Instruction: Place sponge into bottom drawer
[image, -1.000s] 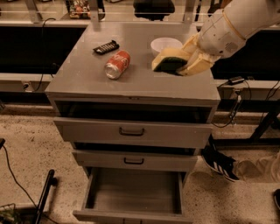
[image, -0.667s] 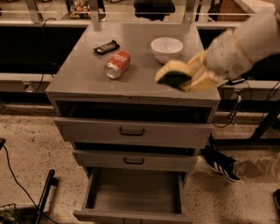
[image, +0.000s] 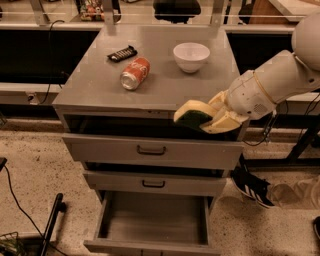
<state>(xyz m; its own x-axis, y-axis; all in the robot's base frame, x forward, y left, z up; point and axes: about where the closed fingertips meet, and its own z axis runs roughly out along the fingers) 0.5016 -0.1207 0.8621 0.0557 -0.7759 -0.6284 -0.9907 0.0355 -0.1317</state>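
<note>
My gripper (image: 210, 119) is shut on the sponge (image: 192, 114), a pale-yellow block with a dark underside. It holds the sponge in the air at the front right of the cabinet, just past the top's front edge and above the upper drawers. The bottom drawer (image: 155, 220) is pulled open below, a wide grey tray with nothing in it. The white arm (image: 270, 85) reaches in from the right.
On the cabinet top (image: 100, 85) lie a red soda can (image: 135, 73) on its side, a dark snack bar (image: 122, 53) and a white bowl (image: 191, 56). Two upper drawers with dark handles (image: 151, 150) are partly out. A shoe (image: 252, 187) and cables lie on the floor at right.
The gripper has carried the sponge forward and down, from over the cabinet top near the bowl to past its front edge. The bowl now shows fully.
</note>
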